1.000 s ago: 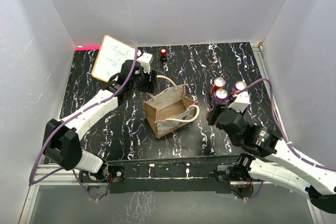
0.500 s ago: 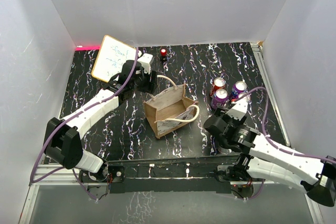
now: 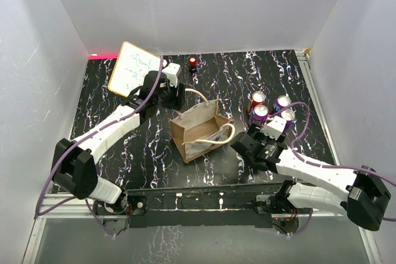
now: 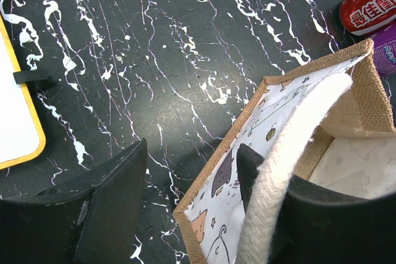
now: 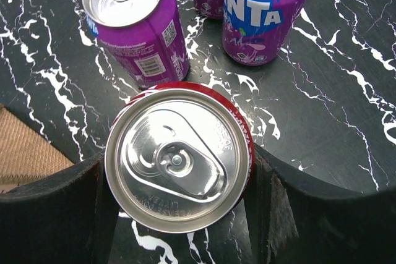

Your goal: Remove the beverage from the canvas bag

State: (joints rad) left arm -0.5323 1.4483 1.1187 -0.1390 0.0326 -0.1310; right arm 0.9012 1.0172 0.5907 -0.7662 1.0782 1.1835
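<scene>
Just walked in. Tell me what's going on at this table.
The left end effector is just outside one wall of the canvas bag, fingers spread rather than closed on it, with a cream handle running past one finger. The right end effector grips an upright red can from both sides, close to the other cans standing right of the bag. From above, no can shows inside the bag.
</scene>
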